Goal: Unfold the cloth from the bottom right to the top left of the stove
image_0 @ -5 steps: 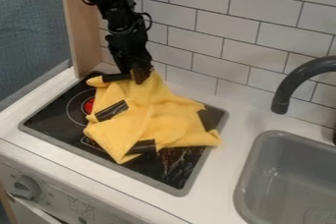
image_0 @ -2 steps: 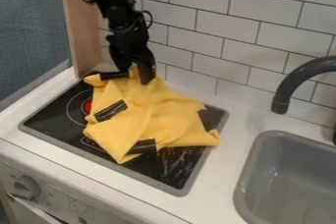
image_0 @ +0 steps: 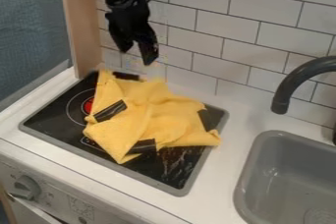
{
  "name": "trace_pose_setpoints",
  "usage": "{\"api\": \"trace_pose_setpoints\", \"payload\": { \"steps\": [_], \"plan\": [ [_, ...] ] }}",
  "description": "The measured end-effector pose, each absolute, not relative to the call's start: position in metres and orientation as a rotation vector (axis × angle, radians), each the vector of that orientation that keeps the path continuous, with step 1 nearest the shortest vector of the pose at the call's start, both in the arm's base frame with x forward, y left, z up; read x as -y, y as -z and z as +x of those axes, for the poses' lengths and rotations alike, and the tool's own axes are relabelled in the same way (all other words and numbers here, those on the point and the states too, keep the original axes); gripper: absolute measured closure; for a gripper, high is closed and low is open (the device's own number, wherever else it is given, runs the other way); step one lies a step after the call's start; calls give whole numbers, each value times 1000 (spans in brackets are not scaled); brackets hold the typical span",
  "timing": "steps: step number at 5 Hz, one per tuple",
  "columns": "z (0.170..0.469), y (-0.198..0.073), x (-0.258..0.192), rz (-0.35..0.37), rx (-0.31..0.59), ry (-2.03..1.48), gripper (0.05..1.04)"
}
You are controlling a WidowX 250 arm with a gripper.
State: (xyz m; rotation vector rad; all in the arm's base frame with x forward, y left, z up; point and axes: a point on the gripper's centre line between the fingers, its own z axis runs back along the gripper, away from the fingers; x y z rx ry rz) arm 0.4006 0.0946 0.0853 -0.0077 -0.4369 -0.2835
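The black gripper hangs above the back left part of the stove, in front of the tiled wall. Its two fingers stand apart with nothing between them. Below it, not touching, the yellow cloth lies crumpled over the middle and back of the black stove. One cloth corner points to the stove's back left, another toward the front, and a third lies over the right edge. Dark patches show at several places on the cloth.
A grey sink is set into the counter at the right, with a dark faucet arching over it. A wooden panel stands at the back left, and a white tiled wall runs behind the stove.
The gripper has opened, let go of the cloth's back edge and risen above it. The cloth's back left corner has shifted and now lies flatter; its other parts lie as before.
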Motion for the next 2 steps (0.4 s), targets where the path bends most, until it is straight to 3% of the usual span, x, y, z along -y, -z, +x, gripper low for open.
{"api": "trace_pose_setpoints", "payload": {
  "steps": [2],
  "plan": [
    [393,-97,-100,-6,437,283,85]
  ]
}}
